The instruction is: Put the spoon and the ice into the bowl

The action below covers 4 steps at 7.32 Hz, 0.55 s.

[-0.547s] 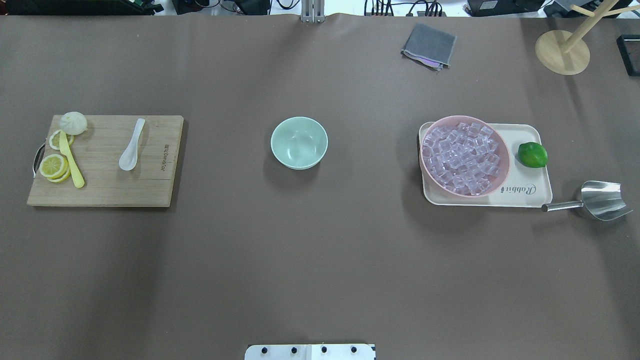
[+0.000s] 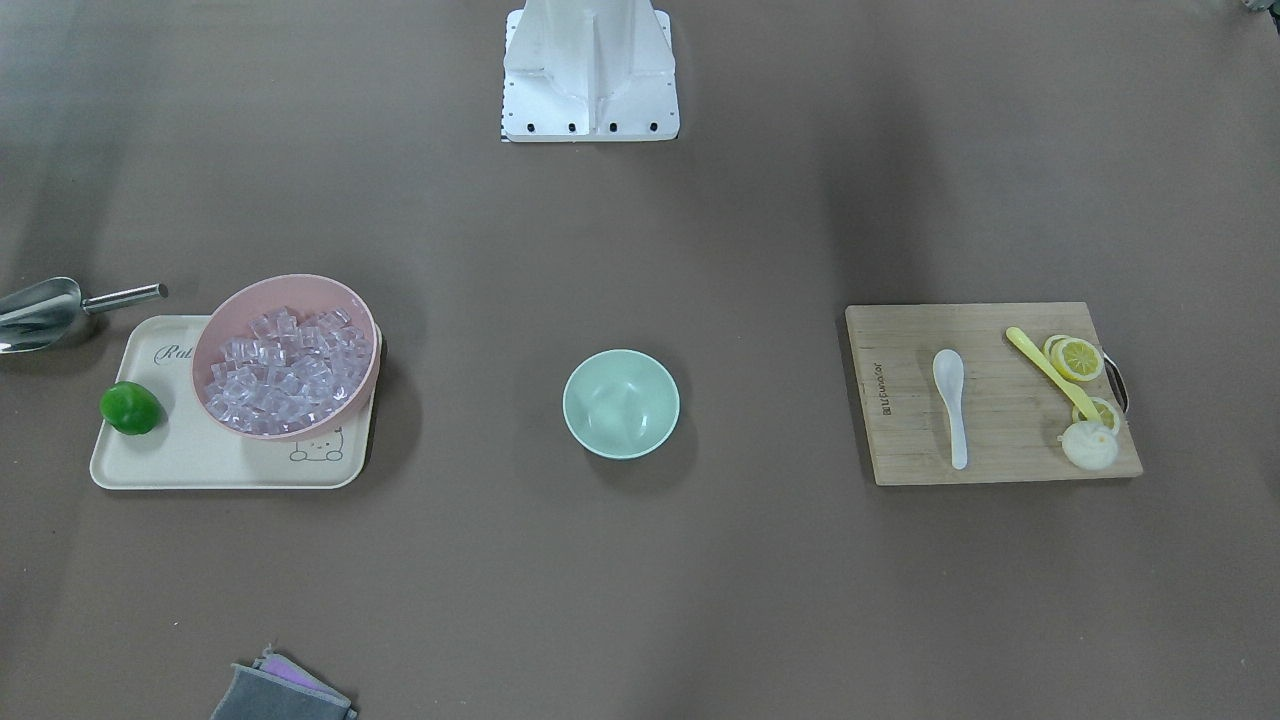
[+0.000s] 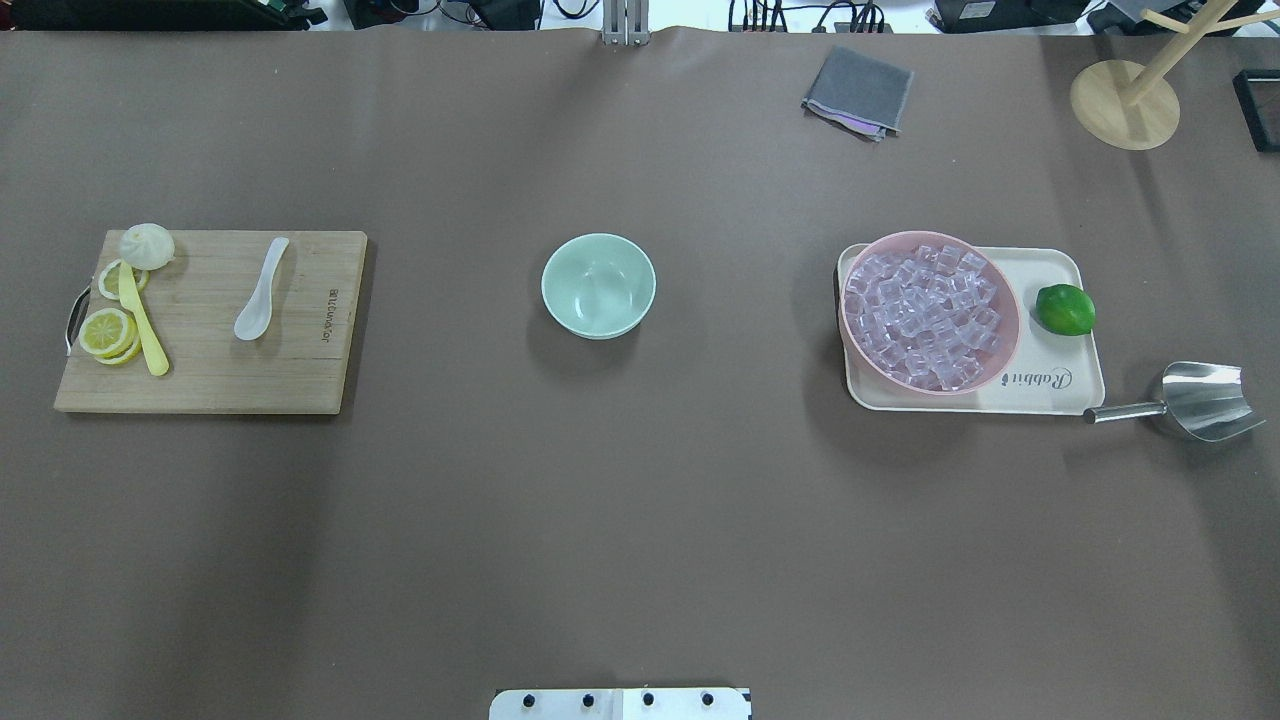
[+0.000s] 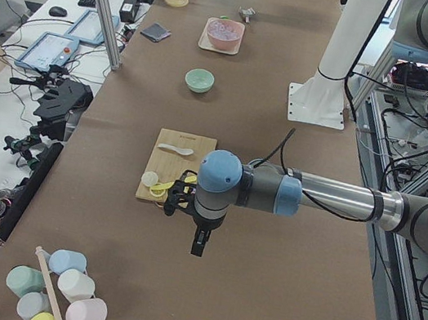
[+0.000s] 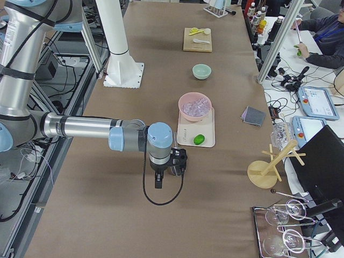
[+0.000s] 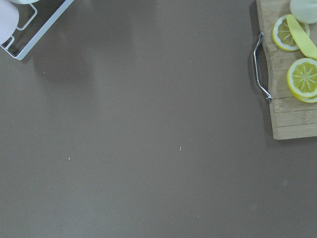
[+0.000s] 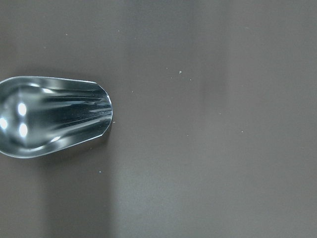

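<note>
The white spoon (image 3: 260, 290) lies on a wooden cutting board (image 3: 210, 380) at the left, also seen from the front (image 2: 951, 400). The mint-green bowl (image 3: 598, 285) stands empty at the table's middle (image 2: 621, 403). Clear ice cubes (image 3: 925, 315) fill a pink bowl (image 3: 925, 236) on a cream tray (image 3: 1050, 385) at the right. My left gripper (image 4: 197, 244) hangs above bare table beyond the board's handle end. My right gripper (image 5: 157, 183) hangs over bare table beyond the metal scoop (image 7: 49, 116). Both show only in the side views, so I cannot tell whether they are open or shut.
Lemon slices (image 3: 108, 332), a yellow utensil (image 3: 143, 322) and a bun (image 3: 146, 245) share the board. A lime (image 3: 1065, 309) sits on the tray, the metal scoop (image 3: 1200, 400) beside it. A grey cloth (image 3: 858, 92) and a wooden stand (image 3: 1125, 105) are at the back right.
</note>
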Each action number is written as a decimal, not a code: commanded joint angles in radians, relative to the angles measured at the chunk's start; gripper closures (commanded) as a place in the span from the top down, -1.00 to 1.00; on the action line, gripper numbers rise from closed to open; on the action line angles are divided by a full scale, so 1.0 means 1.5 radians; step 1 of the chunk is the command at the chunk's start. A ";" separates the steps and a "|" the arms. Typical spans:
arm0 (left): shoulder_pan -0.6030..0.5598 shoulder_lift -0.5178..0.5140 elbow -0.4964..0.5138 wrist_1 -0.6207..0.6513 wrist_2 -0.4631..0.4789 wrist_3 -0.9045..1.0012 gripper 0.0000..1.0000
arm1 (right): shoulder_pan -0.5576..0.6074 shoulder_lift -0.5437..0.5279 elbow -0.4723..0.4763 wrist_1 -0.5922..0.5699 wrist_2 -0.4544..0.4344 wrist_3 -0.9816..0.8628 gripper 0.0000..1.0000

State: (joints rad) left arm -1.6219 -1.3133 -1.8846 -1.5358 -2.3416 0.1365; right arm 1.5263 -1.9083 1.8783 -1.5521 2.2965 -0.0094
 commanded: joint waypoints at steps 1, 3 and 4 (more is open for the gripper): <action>0.002 -0.004 0.002 -0.001 0.000 0.000 0.97 | 0.000 0.007 0.010 0.005 0.004 0.000 1.00; 0.000 -0.028 -0.001 -0.001 -0.002 -0.001 0.97 | 0.000 0.007 0.021 0.064 0.021 0.001 1.00; 0.000 -0.035 -0.008 -0.002 -0.003 -0.004 0.97 | 0.000 0.001 0.017 0.135 0.025 0.002 1.00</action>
State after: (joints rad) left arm -1.6209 -1.3485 -1.8877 -1.5374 -2.3428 0.1341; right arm 1.5259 -1.9002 1.9060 -1.4564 2.3219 -0.0079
